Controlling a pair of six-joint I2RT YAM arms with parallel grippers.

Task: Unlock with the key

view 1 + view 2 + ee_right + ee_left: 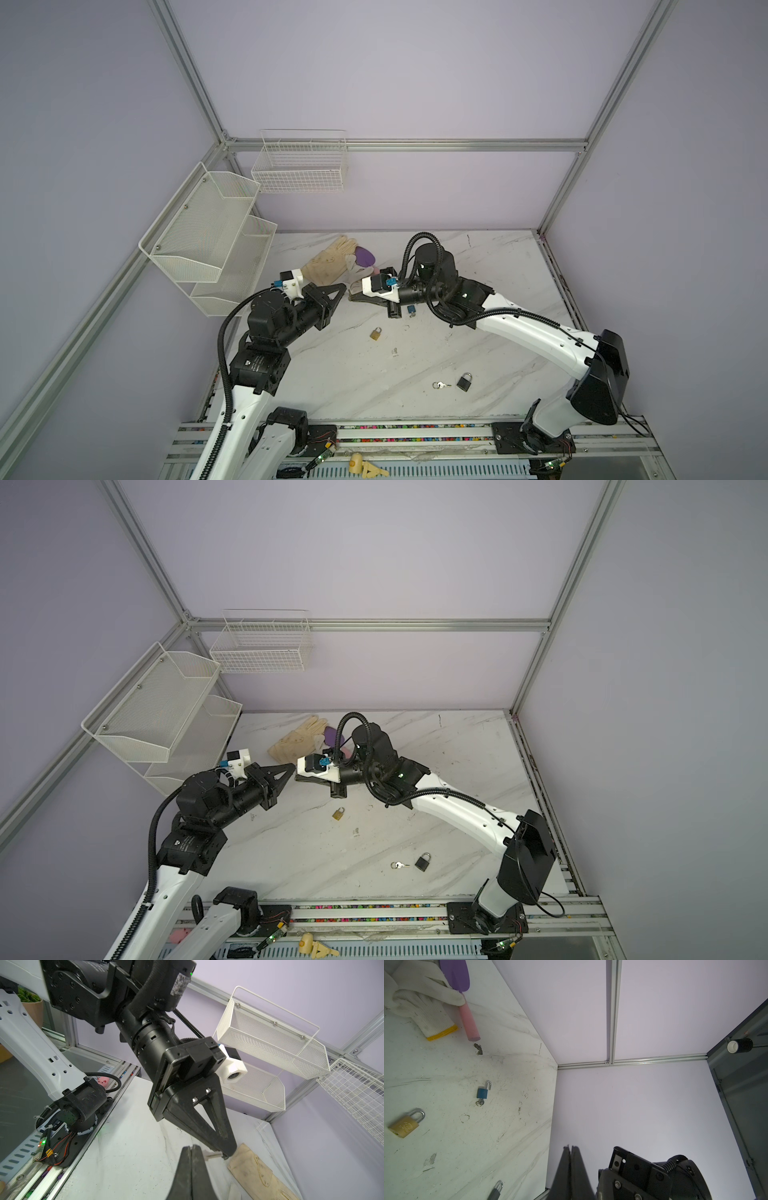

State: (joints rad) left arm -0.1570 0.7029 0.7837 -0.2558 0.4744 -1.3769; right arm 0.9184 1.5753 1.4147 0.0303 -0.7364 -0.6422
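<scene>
The key (441, 385) that lies free is on a ring, flat on the tabletop (353, 374). It is just beside the black padlock (464, 382) near the front, well apart from both hands. A second key (480, 1103) sits in the bottom of the blue padlock (482, 1093), whose shackle looks swung open, so that one seems done already. The brass padlock (376, 333) lies shut to the left of the other two, with no key of its own in sight.

The left hand (343, 286) and the right hand (191, 1148) hang above the tabletop near the gloves (328, 262), almost tip to tip. Each has its fingers pressed together, and something thin and pale shows at the left hand's tips.

Several things could go wrong from here. The tips are so near that a careless swing by either arm could knock them together. The free key is thin and lies flat, so fingers coming down on it may skid it away. They may also catch only the ring and leave the blade dangling at a useless angle. I cannot tell which padlock that key fits, and tried in the brass one it may jam. A small padlock will also likely twist with the key unless the other hand pins its body first.
</scene>
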